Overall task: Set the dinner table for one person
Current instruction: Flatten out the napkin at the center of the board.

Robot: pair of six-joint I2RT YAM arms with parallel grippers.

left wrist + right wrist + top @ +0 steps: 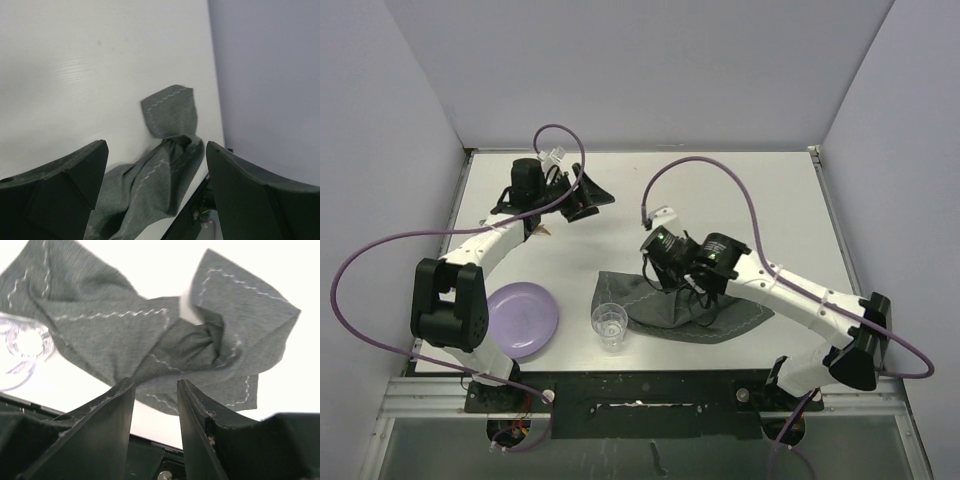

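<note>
On the white dinner table (750,200) a dark grey cloth placemat (705,315) lies crumpled near the front middle. In the right wrist view the placemat (165,335) is bunched and folded over itself. My right gripper (657,272) hovers over its left part, and the gripper (155,382) stands open with nothing between its fingers. A clear glass (610,325) stands upright just left of the cloth. A purple plate (523,318) lies at the front left. My left gripper (582,203) is at the back left, open and empty (157,145), with the placemat (165,165) seen beyond it.
A small tan object (543,230) shows partly under the left arm. Grey walls enclose the table on the left, back and right. Purple cables arc over both arms. A black rail (640,390) with the arm bases runs along the near edge.
</note>
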